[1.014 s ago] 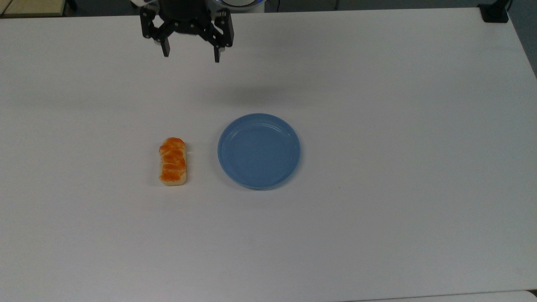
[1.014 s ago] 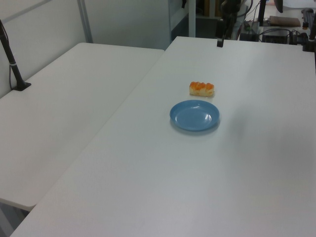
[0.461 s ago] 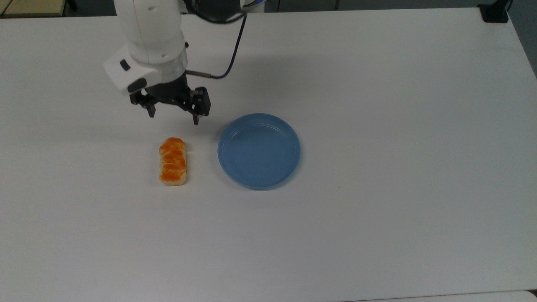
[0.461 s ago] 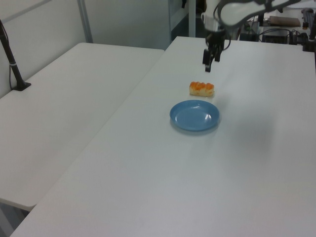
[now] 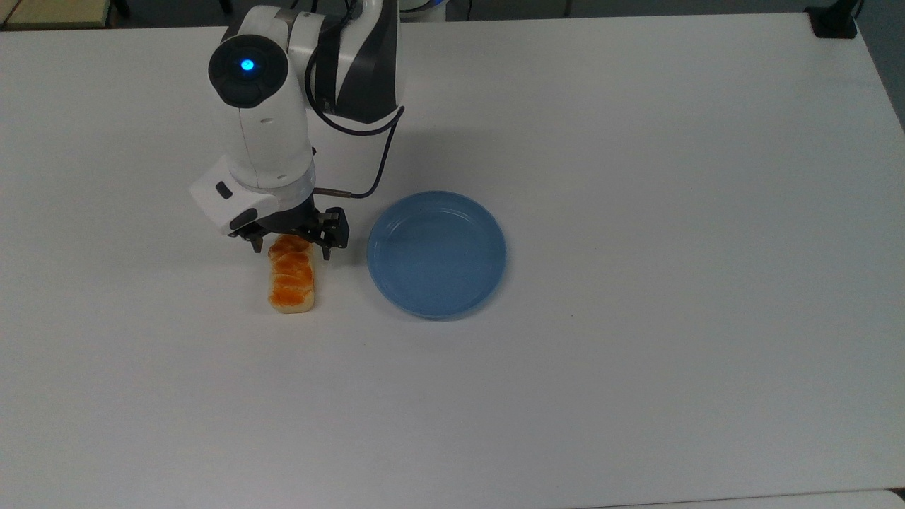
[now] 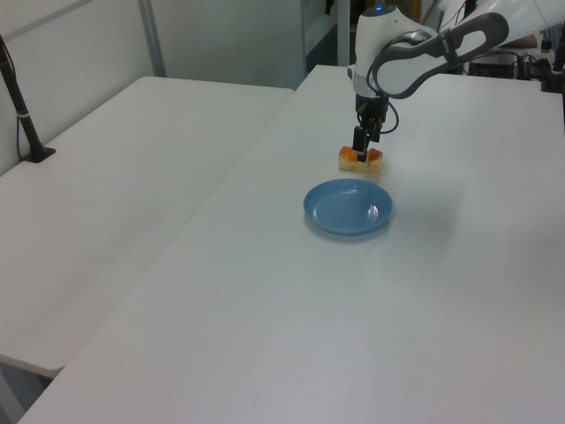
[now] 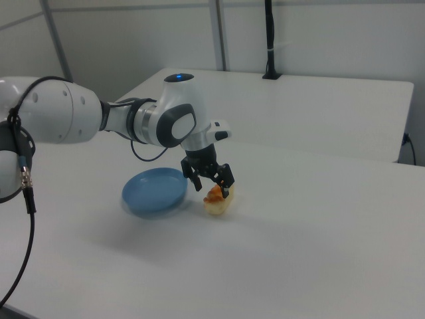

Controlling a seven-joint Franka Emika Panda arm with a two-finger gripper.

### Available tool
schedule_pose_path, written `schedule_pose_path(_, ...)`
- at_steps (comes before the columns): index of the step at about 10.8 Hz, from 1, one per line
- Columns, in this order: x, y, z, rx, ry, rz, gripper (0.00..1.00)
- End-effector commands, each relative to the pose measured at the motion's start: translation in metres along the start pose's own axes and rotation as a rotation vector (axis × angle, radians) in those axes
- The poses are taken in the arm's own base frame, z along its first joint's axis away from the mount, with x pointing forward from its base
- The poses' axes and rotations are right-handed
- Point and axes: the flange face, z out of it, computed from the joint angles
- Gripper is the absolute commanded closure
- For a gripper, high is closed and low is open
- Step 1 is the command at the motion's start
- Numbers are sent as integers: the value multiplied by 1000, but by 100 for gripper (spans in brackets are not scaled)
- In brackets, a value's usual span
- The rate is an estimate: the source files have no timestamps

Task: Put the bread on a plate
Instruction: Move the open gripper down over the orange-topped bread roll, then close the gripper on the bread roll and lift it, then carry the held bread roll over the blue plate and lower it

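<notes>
Straddling the bread's (image 5: 290, 281) far end, gripper (image 5: 291, 252) spread wide, plate (image 5: 436, 254) beside.

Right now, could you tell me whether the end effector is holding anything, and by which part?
Nothing is held: the open end effector straddles one end of the bread, which lies on the table.

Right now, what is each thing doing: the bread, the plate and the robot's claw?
bread: lying flat on the table, not lifted, beside the plate.
plate: upright on the table, nothing on it.
gripper: open, one finger on each side of the bread's far end in the top view.
</notes>
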Motion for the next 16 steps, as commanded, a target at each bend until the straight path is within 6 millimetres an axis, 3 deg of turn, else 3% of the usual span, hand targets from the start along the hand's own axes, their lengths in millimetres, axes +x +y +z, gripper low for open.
schedule_pose_path(1,10,1,15,-8,56,-19,6)
schedule_pose_path(3,14,-5,31,-4,84,-19,19)
schedule_pose_path(5,15,-8,24,0,95,9,42)
schedule_pose_path(8,9,-24,-24,26,111,-2,42)
schedule_pose_path(10,-5,-65,-41,51,47,-49,41)
schedule_pose_path(13,-20,-148,-44,63,34,-79,39)
schedule_pose_path(16,-24,-184,-37,64,31,-64,39)
